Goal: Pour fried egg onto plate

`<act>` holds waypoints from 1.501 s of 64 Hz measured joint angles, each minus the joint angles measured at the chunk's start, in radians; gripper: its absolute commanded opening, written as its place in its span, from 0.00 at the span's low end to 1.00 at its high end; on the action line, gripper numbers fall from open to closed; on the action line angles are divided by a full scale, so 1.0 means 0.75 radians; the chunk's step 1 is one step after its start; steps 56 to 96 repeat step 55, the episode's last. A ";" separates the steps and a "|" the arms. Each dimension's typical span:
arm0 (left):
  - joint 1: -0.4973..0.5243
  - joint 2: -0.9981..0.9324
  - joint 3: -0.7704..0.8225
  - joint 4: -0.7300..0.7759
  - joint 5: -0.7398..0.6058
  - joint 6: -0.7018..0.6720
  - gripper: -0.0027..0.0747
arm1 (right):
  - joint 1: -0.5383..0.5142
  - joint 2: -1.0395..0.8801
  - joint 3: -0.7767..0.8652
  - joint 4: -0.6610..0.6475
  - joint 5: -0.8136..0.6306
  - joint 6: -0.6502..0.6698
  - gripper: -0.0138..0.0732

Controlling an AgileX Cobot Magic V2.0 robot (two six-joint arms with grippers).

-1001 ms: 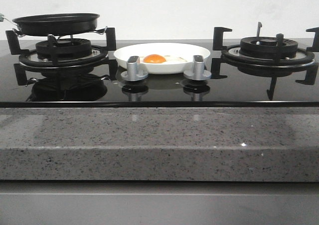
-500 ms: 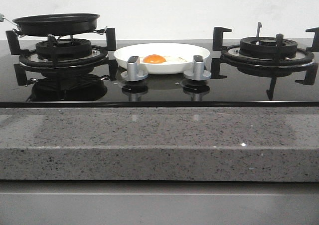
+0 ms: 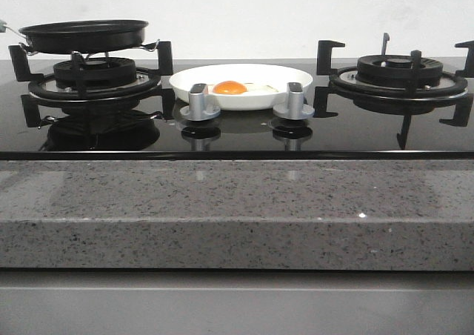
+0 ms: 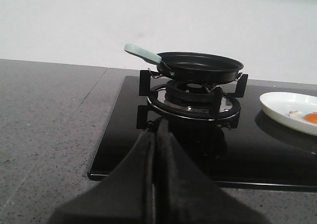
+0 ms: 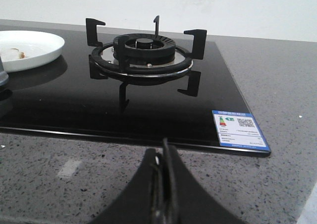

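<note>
The fried egg, orange yolk and thin white edge, lies in the white plate on the black hob between the two burners. The plate also shows in the left wrist view with the egg, and in the right wrist view. The small black frying pan with a pale green handle sits empty on the left burner. My left gripper is shut and empty, in front of the left burner. My right gripper is shut and empty, over the counter in front of the right burner.
The right burner with black pan supports stands bare. Two silver knobs stand in front of the plate. A speckled grey counter runs along the front of the hob. A white and blue sticker lies at the hob's corner.
</note>
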 measured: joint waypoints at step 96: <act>0.000 0.000 0.000 0.000 0.000 0.000 0.01 | -0.060 0.000 0.000 0.000 0.000 0.000 0.08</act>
